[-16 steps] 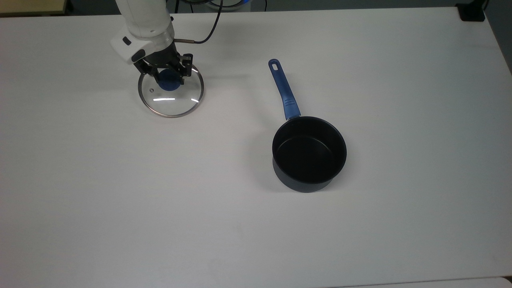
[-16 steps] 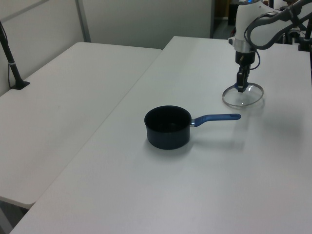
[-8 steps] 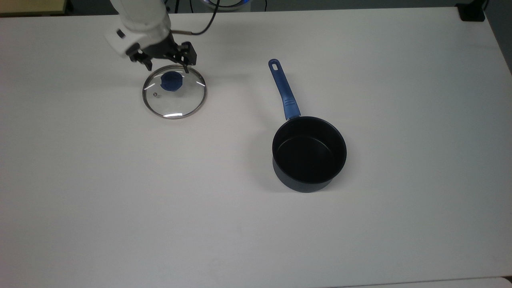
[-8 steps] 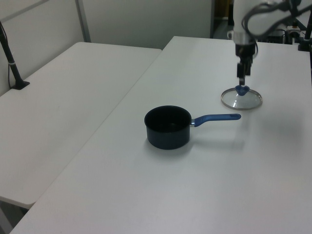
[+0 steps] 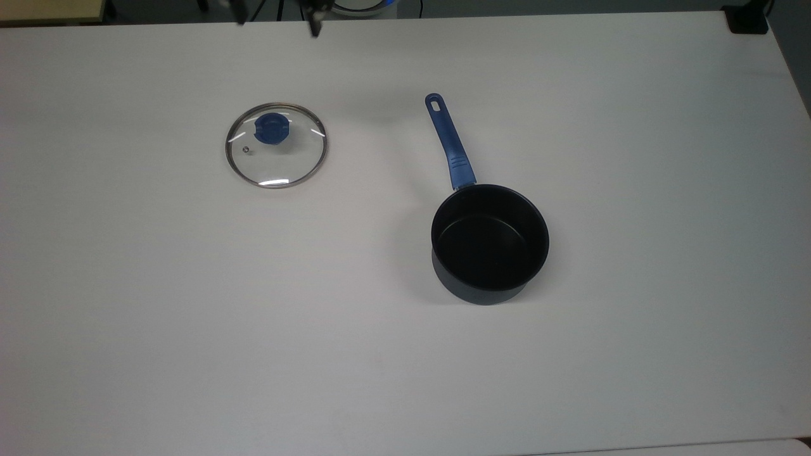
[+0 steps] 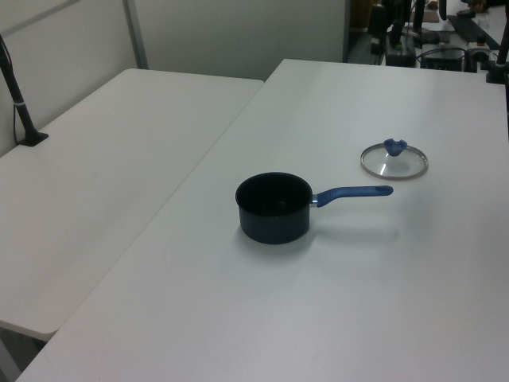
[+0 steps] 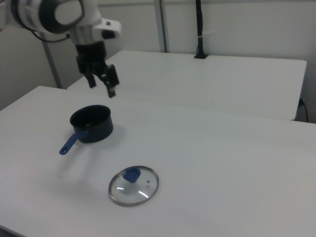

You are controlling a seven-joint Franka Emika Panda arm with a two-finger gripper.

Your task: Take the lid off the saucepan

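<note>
Since a second ago the gripper [image 7: 100, 83] has let go of the blue knob and risen well clear of the lid [image 5: 276, 144], which now lies alone on the white table [image 5: 190, 304].

From the top view, the lid rests flat, knob up, near the top view's left. The saucepan [image 5: 490, 242] stands well apart toward the centre, open and empty, its long blue handle [image 5: 448, 141] pointing up the picture. With the lid off and set down, the task looks finished, and lifting the arm away probably just clears the workspace. Two dark fingertips [image 5: 313, 25] poke in at the upper edge, set apart.

From the left view, the saucepan sits mid-table with its handle reaching toward the left view's right, its tip near the lid's rim but not touching. A second white table [image 6: 95, 183] joins along a seam on the left view's left, with a dark post [image 6: 17, 99] at its far side and grey partition walls behind.

From the right view, the gripper hangs high above the table, fingers spread and empty, on the white arm [image 7: 54, 15]. The lid lies in front, nearer the camera, flat and steady. Both tabletops are plain, smooth and matte, so neither object seems likely to slide.
</note>
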